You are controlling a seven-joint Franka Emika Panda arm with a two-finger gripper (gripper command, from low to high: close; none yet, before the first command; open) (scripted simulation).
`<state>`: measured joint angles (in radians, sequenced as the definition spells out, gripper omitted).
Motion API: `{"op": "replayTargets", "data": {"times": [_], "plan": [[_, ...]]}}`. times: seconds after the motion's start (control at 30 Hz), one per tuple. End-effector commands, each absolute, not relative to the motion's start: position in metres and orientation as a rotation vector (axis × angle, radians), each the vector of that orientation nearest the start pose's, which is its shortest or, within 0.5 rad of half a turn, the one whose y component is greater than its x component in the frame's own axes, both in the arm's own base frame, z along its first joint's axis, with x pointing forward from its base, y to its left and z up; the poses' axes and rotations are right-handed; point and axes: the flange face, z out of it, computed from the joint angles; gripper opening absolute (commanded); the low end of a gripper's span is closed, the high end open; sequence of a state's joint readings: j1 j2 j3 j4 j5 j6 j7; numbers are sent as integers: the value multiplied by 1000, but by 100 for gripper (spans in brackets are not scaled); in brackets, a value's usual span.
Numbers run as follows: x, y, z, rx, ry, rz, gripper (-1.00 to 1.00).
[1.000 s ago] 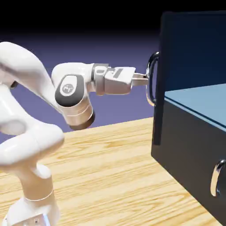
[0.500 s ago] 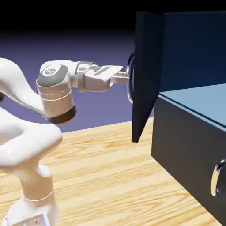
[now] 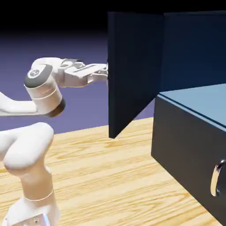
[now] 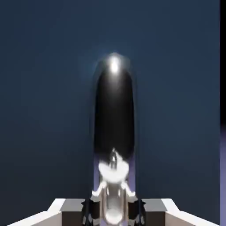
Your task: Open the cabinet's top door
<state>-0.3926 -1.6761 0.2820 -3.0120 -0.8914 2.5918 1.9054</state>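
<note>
We have the gripper [image 3: 106,74] squeezed tight on the handle [image 4: 114,128] of the top door [image 3: 132,66]. The door sticks out from the cabinet [image 3: 190,145] toward the arm, swung partly open. The handle runs up and down, right in front of our fingers [image 4: 90,209], so we think the next pull goes back and around with the door. From the side we see how far the door stands open, but its edge hides the handle. The hand view shows the shiny handle between the fingers, with the door face behind it.
</note>
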Motion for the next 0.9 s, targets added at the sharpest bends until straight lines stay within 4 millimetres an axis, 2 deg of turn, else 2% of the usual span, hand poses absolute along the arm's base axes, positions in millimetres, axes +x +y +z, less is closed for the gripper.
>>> {"op": "replayTargets", "data": {"times": [0.0,0.17,0.33,0.6,0.87], "plan": [[180,20,581,-1530,1673,-2265,-100],[166,56,581,-1490,1764,-2301,-100],[153,102,581,-1438,1875,-2342,-100],[141,197,581,-1312,2105,-2416,-100],[146,282,581,-1179,2312,-2468,-100]]}}
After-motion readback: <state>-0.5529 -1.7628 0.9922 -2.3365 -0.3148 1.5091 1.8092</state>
